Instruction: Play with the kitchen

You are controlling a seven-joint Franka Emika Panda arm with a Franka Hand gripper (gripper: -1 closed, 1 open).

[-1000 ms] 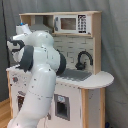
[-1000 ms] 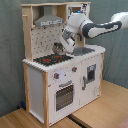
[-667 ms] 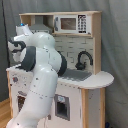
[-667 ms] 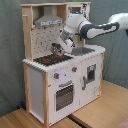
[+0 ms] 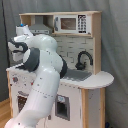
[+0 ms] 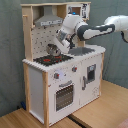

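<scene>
— Grey curtain hangs behind everything in the first exterior view. What do you see there?

— Mostly my own arm (image 5: 42, 75). It fills the first exterior view's left and hides the stovetop side of the kitchen (image 5: 80, 60). The faucet (image 5: 84, 57) and the rounded counter end stay visible, with free space past that edge.

— And the second exterior view?

— My gripper (image 6: 56, 48) hangs low over the stovetop (image 6: 52, 59), under the hood (image 6: 47, 21), beside the sink (image 6: 82, 50). A round metal thing sits at the gripper, and my fingers are told to close fully, but I cannot tell whether they hold it. Open room lies in front of the kitchen, above the wooden floor (image 6: 100, 110).

— Any change?

— Yes. My wrist has shifted a little over the stovetop and come slightly lower.
</scene>
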